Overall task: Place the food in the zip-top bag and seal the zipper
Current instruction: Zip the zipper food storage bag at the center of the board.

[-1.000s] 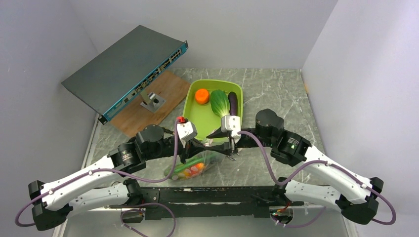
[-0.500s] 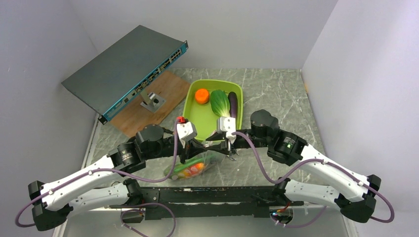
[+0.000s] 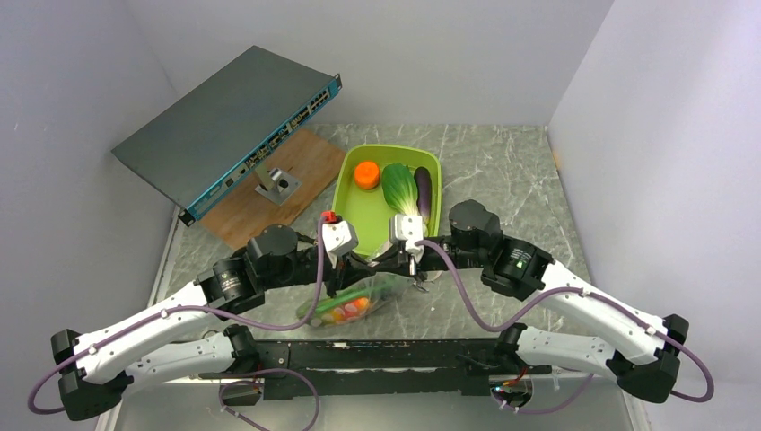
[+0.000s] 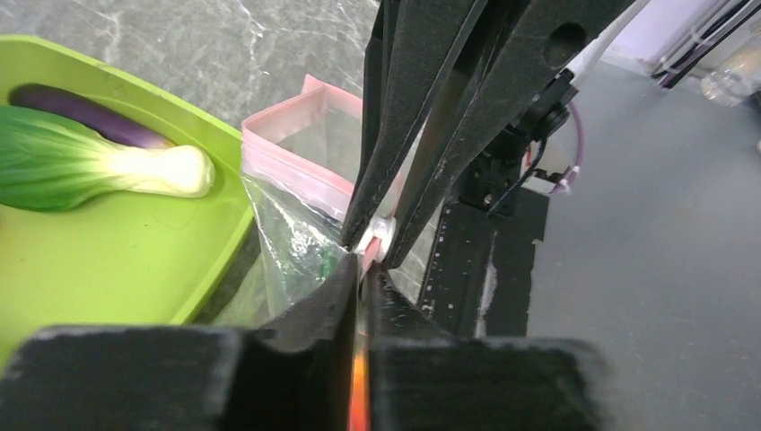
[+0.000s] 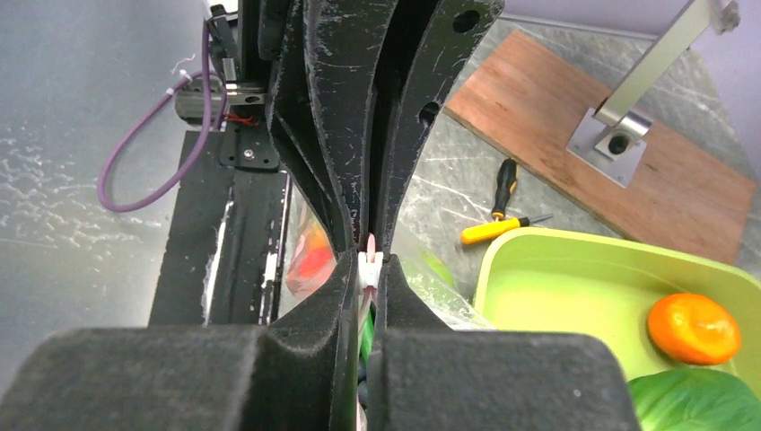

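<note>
The zipper (image 4: 296,171) of the zip-top bag (image 4: 289,235), lying on the worktop (image 3: 502,171) just beside the green tub (image 4: 135,260), is pinched by the clenched left tool (image 4: 361,278) and right tool (image 5: 366,278).

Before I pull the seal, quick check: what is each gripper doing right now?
Left gripper: closed, pinching the zipper of the zip-top bag.
Right gripper: closed, pinching the same zipper.

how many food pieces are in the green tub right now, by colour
orange: 1 (orange)
green and white: 1 (bok choy)
purple: 1 (eggplant)
total: 3
</note>
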Controlling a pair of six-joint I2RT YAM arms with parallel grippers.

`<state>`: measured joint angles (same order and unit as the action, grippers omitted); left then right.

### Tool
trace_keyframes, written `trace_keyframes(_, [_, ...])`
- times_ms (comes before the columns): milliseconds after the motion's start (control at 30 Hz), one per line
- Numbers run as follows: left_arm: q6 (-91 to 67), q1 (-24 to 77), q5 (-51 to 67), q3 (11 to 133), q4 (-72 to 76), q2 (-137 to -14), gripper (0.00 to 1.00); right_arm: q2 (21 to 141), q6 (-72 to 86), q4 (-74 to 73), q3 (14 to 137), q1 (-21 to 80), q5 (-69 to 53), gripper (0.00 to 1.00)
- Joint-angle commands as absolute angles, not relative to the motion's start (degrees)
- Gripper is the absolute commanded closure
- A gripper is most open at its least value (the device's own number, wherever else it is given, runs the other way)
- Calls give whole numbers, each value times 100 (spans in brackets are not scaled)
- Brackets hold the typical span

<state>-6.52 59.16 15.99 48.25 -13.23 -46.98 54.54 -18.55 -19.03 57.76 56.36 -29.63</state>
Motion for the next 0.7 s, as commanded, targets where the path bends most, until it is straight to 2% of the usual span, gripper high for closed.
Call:
trace_keyframes(0, [-596,5906,1472,4975,-1007,-4605,78,5480,-1380,-1641,6074,5662,-3088,100])
trace_keyframes(67, [-617,5906,1509,4928,-907,-4605,60,5501,-1146,-1550,6160,5656,-3166,100])
trace_keyframes(133, [-632,5906,1524,4888,-820,-4607,51,5492,-951,-1425,6212,5662,-3263,100])
trace_keyframes(400, [-624,5906,1664,4813,-639,-4561,48,5490,-766,-1284,6312,5662,-3301,100])
trace_keyframes(467, [-620,5906,1807,4747,-466,-4511,58,5556,-767,-1323,6342,5665,-3306,100])
trace_keyframes(567, [-554,5907,1920,4732,-410,-4434,97,5553,-882,-1364,6290,5665,-3181,100])
trace_keyframes(667, [-466,5904,1820,4668,-481,-4240,100,5442,-1063,-1494,6211,5661,-2933,100])
